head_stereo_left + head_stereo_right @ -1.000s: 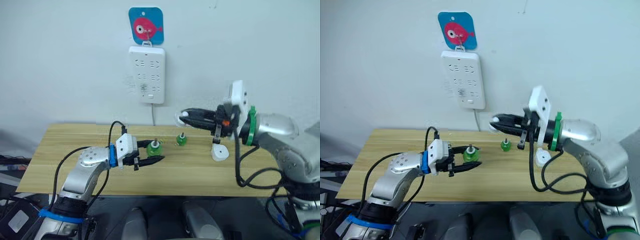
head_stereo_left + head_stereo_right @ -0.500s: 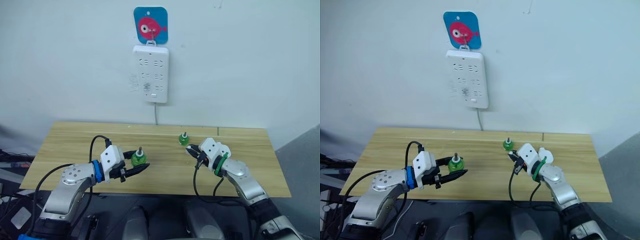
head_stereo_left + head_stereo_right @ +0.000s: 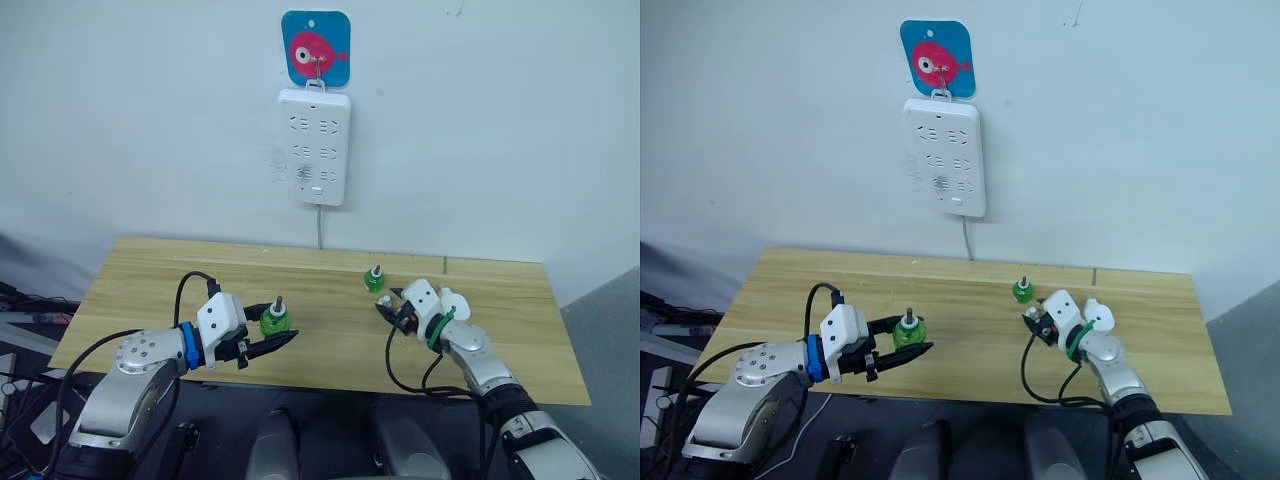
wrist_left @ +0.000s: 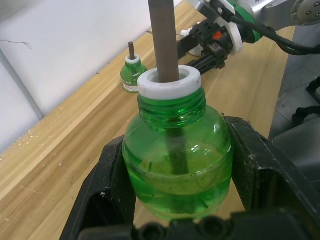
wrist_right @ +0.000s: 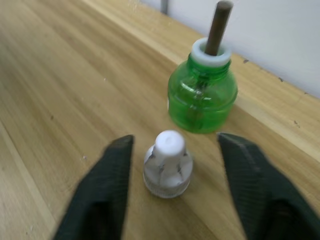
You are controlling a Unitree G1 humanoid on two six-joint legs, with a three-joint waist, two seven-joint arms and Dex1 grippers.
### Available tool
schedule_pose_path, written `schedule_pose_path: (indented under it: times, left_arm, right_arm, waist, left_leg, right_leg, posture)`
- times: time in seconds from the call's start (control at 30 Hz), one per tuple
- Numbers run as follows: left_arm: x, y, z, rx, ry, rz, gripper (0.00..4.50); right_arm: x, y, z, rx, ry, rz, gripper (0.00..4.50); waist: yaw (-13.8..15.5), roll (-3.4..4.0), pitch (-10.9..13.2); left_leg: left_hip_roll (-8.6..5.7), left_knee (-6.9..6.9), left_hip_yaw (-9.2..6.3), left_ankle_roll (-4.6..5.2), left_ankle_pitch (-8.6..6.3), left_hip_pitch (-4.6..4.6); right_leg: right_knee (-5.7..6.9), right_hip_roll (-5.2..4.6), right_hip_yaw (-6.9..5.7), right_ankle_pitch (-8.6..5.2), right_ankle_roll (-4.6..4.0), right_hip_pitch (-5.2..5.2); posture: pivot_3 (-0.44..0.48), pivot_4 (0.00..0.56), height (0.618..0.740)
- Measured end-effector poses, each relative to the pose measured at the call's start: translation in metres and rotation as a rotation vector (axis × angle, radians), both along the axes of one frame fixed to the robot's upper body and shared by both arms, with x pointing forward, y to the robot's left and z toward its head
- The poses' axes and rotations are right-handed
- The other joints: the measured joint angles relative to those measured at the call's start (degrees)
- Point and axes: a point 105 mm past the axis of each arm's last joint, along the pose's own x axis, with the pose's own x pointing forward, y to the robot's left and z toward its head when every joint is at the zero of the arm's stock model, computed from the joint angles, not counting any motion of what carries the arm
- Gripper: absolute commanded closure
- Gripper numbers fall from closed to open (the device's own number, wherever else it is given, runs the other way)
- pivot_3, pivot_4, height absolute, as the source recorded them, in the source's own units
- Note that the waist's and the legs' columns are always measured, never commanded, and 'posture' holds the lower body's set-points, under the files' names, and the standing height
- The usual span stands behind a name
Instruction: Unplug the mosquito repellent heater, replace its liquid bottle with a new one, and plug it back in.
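While left pincer (image 4: 175, 200) clamps translucent green bottle (image 4: 176, 165), right pincer (image 5: 175, 187) gapes around white ribbed cap (image 5: 167, 164).

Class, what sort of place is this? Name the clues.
Probably an indoor test bench in a plain room: a wooden table against a bare wall, with a white power strip hung under a fish-picture hook.

The white heater (image 3: 457, 300) lies on the table (image 3: 150, 290), one green bottle (image 3: 375, 281) upright nearby, a second bottle (image 4: 177, 165) clamped in the left hand (image 3: 272, 332).
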Motion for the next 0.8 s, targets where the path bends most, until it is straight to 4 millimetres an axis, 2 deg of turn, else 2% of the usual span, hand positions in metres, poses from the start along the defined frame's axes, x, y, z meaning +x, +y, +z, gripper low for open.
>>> schedule_pose_path:
  times: [0.07, 0.1, 0.23, 0.33, 0.4, 0.53, 0.6, 0.8]
  left_arm:
    - [0.005, -0.003, 0.004, -0.006, -0.017, -0.009, 2.17]
    - [0.006, -0.004, 0.007, -0.010, -0.024, -0.016, 2.17]
    - [0.012, -0.021, 0.019, -0.032, -0.045, -0.131, 2.17]
    - [0.014, -0.037, 0.028, -0.043, -0.055, -0.230, 2.17]
    - [0.014, -0.046, 0.032, -0.048, -0.050, -0.287, 2.17]
    - [0.017, -0.068, 0.049, -0.082, -0.076, -0.394, 2.17]
    - [0.019, -0.075, 0.057, -0.095, -0.096, -0.422, 2.17]
    - [0.023, -0.079, 0.058, -0.105, -0.094, -0.430, 2.17]
  right_arm:
    - [-0.005, 0.000, 0.010, 0.009, -0.023, 0.026, 0.13]
    - [-0.008, 0.000, 0.016, 0.013, -0.031, 0.043, 0.00]
    - [-0.039, 0.007, 0.071, 0.010, -0.060, 0.233, 0.00]
    - [-0.062, 0.026, 0.111, 0.020, -0.074, 0.391, 0.00]
    - [-0.074, 0.038, 0.128, 0.048, -0.037, 0.471, 0.00]
    - [-0.089, 0.065, 0.170, 0.089, -0.054, 0.612, 0.00]
    - [-0.088, 0.075, 0.178, 0.101, -0.057, 0.624, 0.00]
    - [-0.082, 0.082, 0.170, 0.125, 0.002, 0.598, 0.00]
  waist:
    - [0.2, 0.07, 0.0]
    - [0.2, 0.09, 0.0]
    - [0.3, 0.22, 0.1]
    - [0.0, 0.18, 0.0]
    - [-0.6, 0.18, 0.0]
    - [-1.8, 0.06, 0.0]
    - [-2.4, 0.00, -0.1]
    - [-3.4, 0.00, -0.1]
  left_leg:
    - [-0.01, -0.01, 0.00, 0.00, 0.00, -0.01]
    - [-0.01, -0.01, 0.00, 0.00, 0.00, -0.01]
    - [-0.05, 0.00, -0.01, -0.01, 0.01, -0.04]
    - [-0.02, 0.01, -0.02, -0.01, 0.01, -0.01]
    - [-0.02, 0.01, -0.01, -0.01, 0.01, -0.02]
    - [-0.03, 0.04, -0.03, -0.01, 0.02, -0.04]
    - [-0.04, 0.03, -0.09, -0.01, 0.02, -0.06]
    - [-0.05, 0.01, -0.12, -0.01, 0.01, -0.11]
  right_leg:
    - [0.00, 0.00, 0.00, 0.00, 0.01, -0.01]
    - [-0.01, 0.00, 0.00, 0.00, 0.01, 0.00]
    - [-0.04, -0.06, -0.03, -0.02, 0.04, 0.01]
    - [-0.04, -0.03, -0.05, -0.14, 0.26, 0.03]
    - [-0.04, -0.01, -0.03, -0.14, 0.26, 0.00]
    - [-0.05, -0.01, -0.06, -0.14, 0.26, 0.02]
    - [-0.05, -0.01, -0.13, -0.13, 0.26, 0.02]
    - [-0.06, -0.04, -0.17, 0.01, 0.01, -0.03]
  posture:
    - [-0.118, 0.205, 0.732]
    - [-0.135, 0.198, 0.732]
    - [-0.162, 0.185, 0.732]
    - [-0.185, 0.175, 0.732]
    - [-0.198, 0.170, 0.732]
    - [-0.226, 0.154, 0.732]
    - [-0.227, 0.153, 0.732]
    - [-0.220, 0.145, 0.732]
